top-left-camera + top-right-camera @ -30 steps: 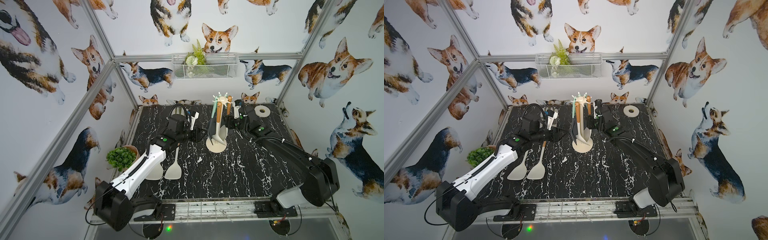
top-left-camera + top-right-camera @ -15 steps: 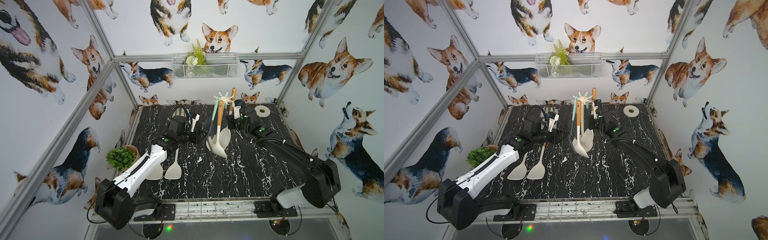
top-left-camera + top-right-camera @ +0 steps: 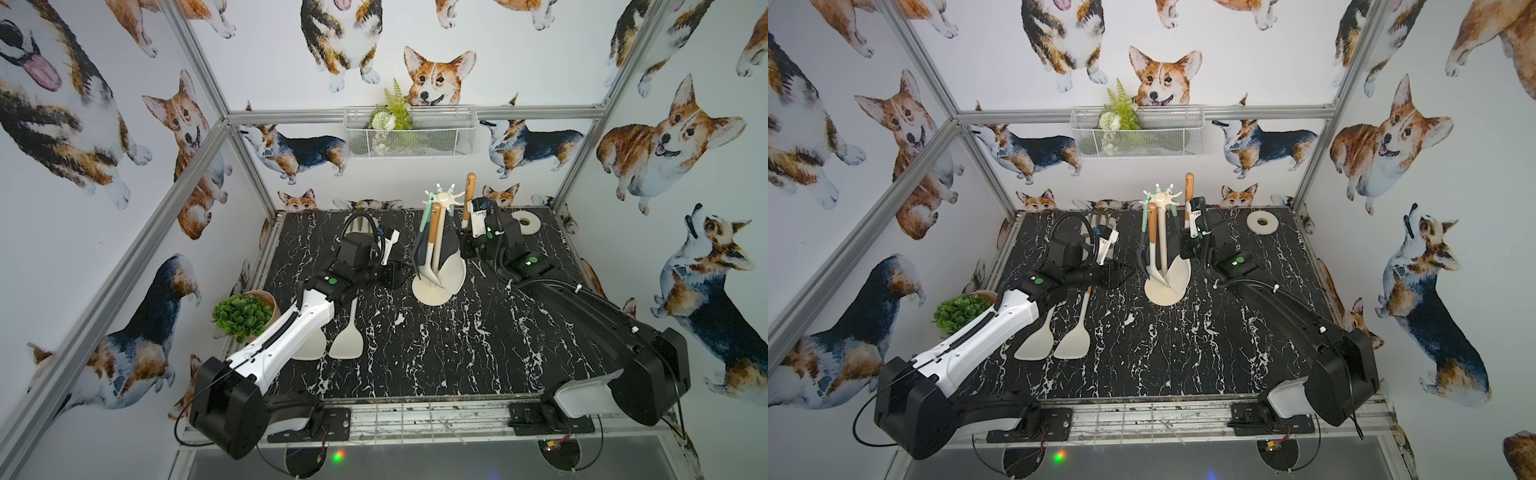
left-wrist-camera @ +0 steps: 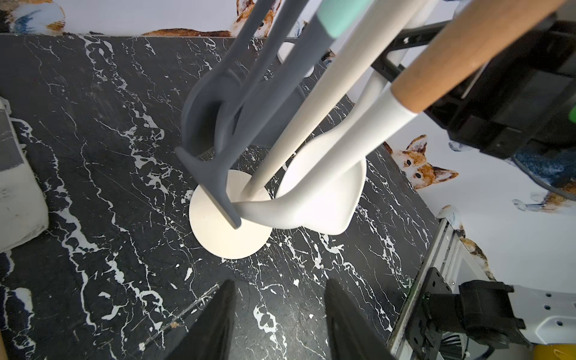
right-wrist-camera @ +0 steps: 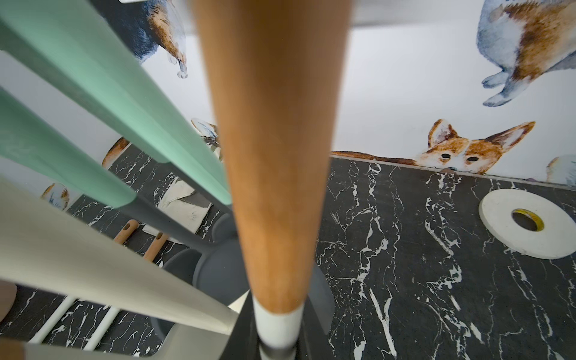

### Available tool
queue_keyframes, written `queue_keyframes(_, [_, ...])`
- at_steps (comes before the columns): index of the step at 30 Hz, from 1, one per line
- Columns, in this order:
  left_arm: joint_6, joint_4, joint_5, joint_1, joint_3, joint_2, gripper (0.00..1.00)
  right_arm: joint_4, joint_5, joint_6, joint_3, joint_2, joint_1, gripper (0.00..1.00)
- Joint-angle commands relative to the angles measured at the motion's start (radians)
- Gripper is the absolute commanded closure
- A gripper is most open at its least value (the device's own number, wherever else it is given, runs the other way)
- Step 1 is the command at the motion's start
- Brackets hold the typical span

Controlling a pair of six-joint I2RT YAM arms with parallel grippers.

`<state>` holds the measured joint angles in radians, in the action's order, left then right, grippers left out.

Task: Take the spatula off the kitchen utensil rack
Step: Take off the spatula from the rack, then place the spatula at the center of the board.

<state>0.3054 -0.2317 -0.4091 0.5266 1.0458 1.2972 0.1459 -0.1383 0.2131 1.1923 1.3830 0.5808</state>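
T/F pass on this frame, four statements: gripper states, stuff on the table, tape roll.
1. The right gripper is shut on the wooden-handled spatula. True.
2. The left gripper grips the kitchen utensil rack. False: its jaws are open and empty, short of the base.
3. Two cream utensils lie flat on the table. True.
4. The tape roll sits on the rack's base. False: it lies on the table, apart from the rack.

- Fingertips of the right gripper (image 3: 464, 244) are lost among the hanging utensils (image 3: 430, 249) in both top views.
- The spatula (image 5: 274, 156) handle is a blur up close, its top cut off.
- The left arm (image 3: 291, 328) covers part of one cream turner (image 3: 309, 350).
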Motion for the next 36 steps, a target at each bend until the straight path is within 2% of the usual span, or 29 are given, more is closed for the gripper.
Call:
queue_keyframes(1, [-0.015,0.013,-0.007,0.000,-0.001,-0.006,0.50,0.011,-0.033,-0.012,-0.007,-0.026,0.001,1.00])
queue_keyframes(7, [-0.022,0.010,-0.014,0.000,-0.002,-0.015,0.50,0.057,-0.060,-0.018,-0.035,-0.083,0.001,1.00])
queue_keyframes(12, [-0.063,-0.010,-0.024,0.000,0.003,-0.051,0.47,0.118,-0.059,-0.011,-0.098,-0.204,-0.002,1.00])
queue_keyframes(18, [-0.089,-0.023,-0.047,0.000,0.008,-0.098,0.44,0.145,0.100,0.046,-0.190,-0.371,-0.010,1.00])
queue_keyframes(23, [-0.046,0.002,-0.085,0.012,0.012,-0.137,0.43,0.123,0.273,0.155,-0.241,-0.438,-0.009,1.00])
queue_keyframes(25, [-0.066,-0.043,0.060,0.092,0.034,-0.155,0.44,0.092,0.337,0.212,-0.256,-0.448,-0.010,1.00])
queue_keyframes(28, [-0.115,-0.083,0.280,0.279,0.073,-0.158,0.44,-0.023,0.401,0.320,-0.307,-0.481,-0.009,1.00])
queue_keyframes(31, [-0.105,-0.037,0.415,0.426,0.080,-0.147,0.45,-0.132,0.410,0.419,-0.356,-0.513,-0.009,1.00])
queue_keyframes(34, [-0.077,0.023,0.452,0.502,0.089,-0.109,0.45,-0.157,0.414,0.453,-0.364,-0.527,-0.009,1.00])
queue_keyframes(36, [-0.061,0.029,0.442,0.519,0.116,-0.064,0.45,-0.159,0.424,0.456,-0.362,-0.530,-0.008,1.00])
